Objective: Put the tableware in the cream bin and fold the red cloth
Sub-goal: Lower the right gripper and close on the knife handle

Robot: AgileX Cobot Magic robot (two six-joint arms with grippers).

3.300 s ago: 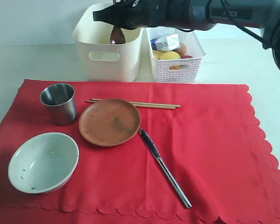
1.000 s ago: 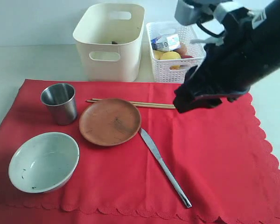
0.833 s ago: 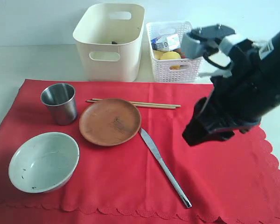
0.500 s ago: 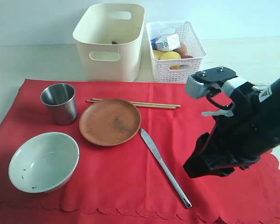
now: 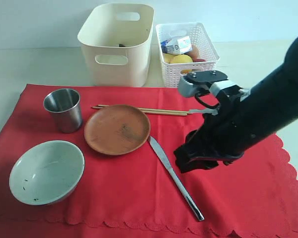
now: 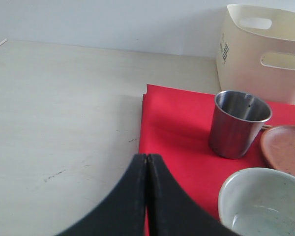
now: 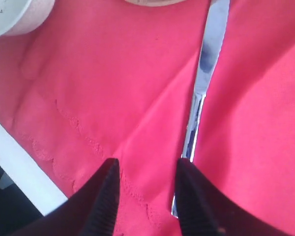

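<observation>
The red cloth (image 5: 114, 198) lies spread flat on the pale table (image 5: 39, 64), its scalloped hem nearest the exterior camera. With the brown plate (image 5: 116, 129) taken as the middle of the clock, the pale bowl (image 5: 46, 172) sits empty at 8 o'clock, close to the near hem. The metal knife (image 5: 175, 178) lies at 5 o'clock. Its blade tip is just beside the plate's rim and its handle runs on toward the hem.

The right gripper (image 7: 146, 164) hangs over the cloth at 4 o'clock, above the knife's handle end, with its jaws spread apart and nothing between them. One finger (image 7: 187, 191) overlaps the handle in the right wrist view, but whether it touches cannot be told.

The left gripper (image 6: 146, 160) has its jaws pressed together with nothing between them. In the left wrist view it points at the cloth's side edge, with the cup and bowl beyond it.

The steel cup (image 5: 63, 111) stands upright at 10 o'clock, near the plate but clear of it. The two chopsticks (image 5: 139, 109) lie side by side at 1 o'clock, just behind the plate's far rim.

Off the cloth at 12 o'clock stands the cream bin (image 5: 114, 67). The white lattice basket (image 5: 188, 74) is at 1 o'clock right beside it, holding a blue-white carton (image 5: 175, 44) and yellow fruit (image 5: 181, 59).
</observation>
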